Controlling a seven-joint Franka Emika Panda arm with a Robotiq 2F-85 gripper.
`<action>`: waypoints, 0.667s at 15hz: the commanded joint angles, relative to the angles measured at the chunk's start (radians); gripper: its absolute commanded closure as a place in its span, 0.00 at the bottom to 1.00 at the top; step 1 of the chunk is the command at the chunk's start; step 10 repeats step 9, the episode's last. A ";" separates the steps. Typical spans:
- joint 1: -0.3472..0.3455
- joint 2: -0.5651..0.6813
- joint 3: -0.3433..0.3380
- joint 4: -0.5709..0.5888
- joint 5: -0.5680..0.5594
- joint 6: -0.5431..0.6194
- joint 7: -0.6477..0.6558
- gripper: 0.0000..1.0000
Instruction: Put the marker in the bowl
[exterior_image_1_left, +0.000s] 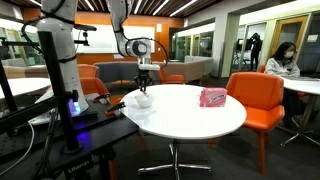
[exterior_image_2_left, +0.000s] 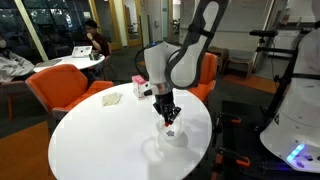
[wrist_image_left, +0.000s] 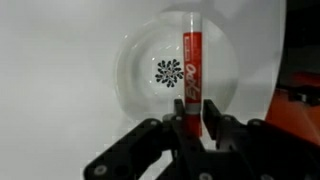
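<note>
Bowl (exterior_image_1_left: 143, 101) on the surface (exterior_image_1_left: 185, 120), close to its left edge in an exterior view. Gripper (exterior_image_1_left: 146, 86) directly above the bowl. Wrist view: marker (wrist_image_left: 193, 70) held between the jaws, running across the bowl's inside, right of its centre; contact with the bowl floor cannot be told. Box (exterior_image_1_left: 212, 97) on the surface toward the far right edge, well apart from the bowl.

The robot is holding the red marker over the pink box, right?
Not quite. The fingers hold the red marker over the white bowl, not the pink box. The wrist view shows the bowl right under the marker; in an exterior view the pink box sits well apart from it.
</note>
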 joint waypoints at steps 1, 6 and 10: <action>0.032 -0.040 -0.017 -0.010 -0.014 -0.005 0.070 0.41; 0.082 -0.179 -0.025 -0.037 -0.023 -0.059 0.244 0.02; 0.104 -0.249 -0.030 -0.042 -0.055 -0.107 0.359 0.00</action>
